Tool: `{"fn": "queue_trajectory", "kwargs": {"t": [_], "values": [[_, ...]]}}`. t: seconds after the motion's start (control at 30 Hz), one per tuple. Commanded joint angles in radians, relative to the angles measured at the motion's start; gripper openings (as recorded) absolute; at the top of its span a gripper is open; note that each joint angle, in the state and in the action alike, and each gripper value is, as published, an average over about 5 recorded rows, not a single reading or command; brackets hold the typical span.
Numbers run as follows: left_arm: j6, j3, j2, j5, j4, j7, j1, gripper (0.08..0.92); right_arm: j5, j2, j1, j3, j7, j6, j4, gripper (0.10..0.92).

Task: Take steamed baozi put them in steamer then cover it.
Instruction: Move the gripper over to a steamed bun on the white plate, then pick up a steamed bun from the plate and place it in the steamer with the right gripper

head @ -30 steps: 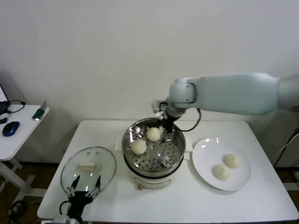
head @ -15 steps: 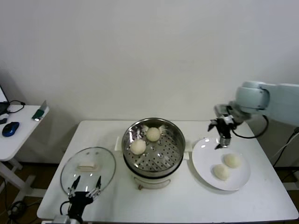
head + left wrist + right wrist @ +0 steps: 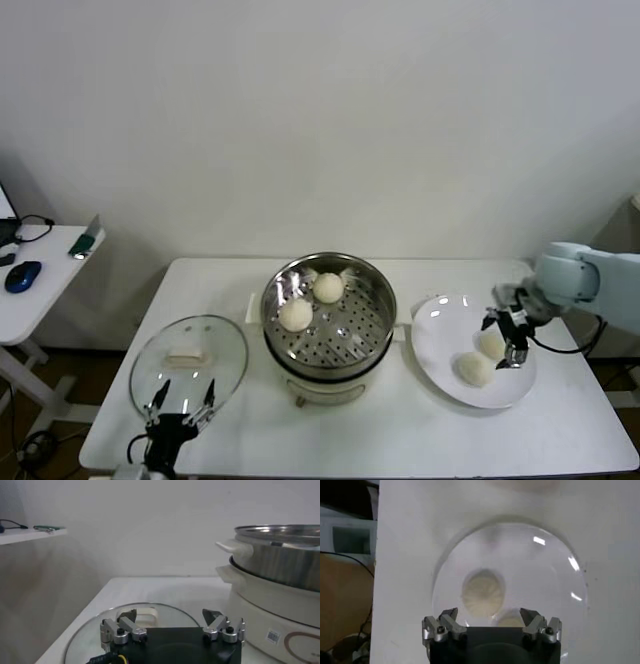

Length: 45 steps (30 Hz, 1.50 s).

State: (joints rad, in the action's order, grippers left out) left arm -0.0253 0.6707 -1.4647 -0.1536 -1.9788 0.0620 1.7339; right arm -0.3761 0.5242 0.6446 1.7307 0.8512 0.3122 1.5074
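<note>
The steamer [image 3: 350,332] stands mid-table on its white pot base and holds two baozi [image 3: 296,314] [image 3: 328,287]. Two more baozi [image 3: 488,347] [image 3: 474,369] lie on the white plate [image 3: 440,320] at the right. My right gripper [image 3: 506,338] hovers open and empty just above the plate, by the farther bun. In the right wrist view, the gripper [image 3: 491,621] is open over one baozi [image 3: 483,592], and a second one [image 3: 509,620] shows partly behind it. My left gripper [image 3: 181,408] is parked open at the front left edge.
The clear glass lid [image 3: 190,360] with its whitish handle lies on the table left of the steamer, in front of my left gripper [image 3: 170,617]; the lid [image 3: 137,614] and the steamer's side [image 3: 280,555] also show in the left wrist view. A side table [image 3: 35,270] stands far left.
My right arm has swung from the back of the steamer to the right and come down over the plate, empty. The left arm has not moved.
</note>
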Motion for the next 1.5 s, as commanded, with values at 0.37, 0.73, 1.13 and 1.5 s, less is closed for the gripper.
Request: {"fn": "queue_trajectory", "kwargs": {"t": [0.37, 0.73, 1.13, 1.5], "values": [[0.003, -0.002, 0.002, 0.009, 0.006, -0.001, 0.006, 0.823, 0.078, 0.046, -0.353, -0.268, -0.061, 0.046, -0.11, 0.823], [0.001, -0.005, 0.001, 0.012, 0.009, -0.002, 0.003, 0.823, 0.108, 0.055, -0.358, -0.272, -0.062, 0.05, -0.122, 0.82], [0.004, -0.003, 0.002, 0.011, 0.012, -0.004, 0.002, 0.823, 0.108, 0.063, -0.332, -0.275, -0.047, 0.034, -0.119, 0.714], [0.0, -0.001, 0.004, 0.013, 0.007, -0.004, 0.002, 0.823, 0.136, 0.099, 0.115, -0.028, 0.079, -0.165, -0.044, 0.688]]}}
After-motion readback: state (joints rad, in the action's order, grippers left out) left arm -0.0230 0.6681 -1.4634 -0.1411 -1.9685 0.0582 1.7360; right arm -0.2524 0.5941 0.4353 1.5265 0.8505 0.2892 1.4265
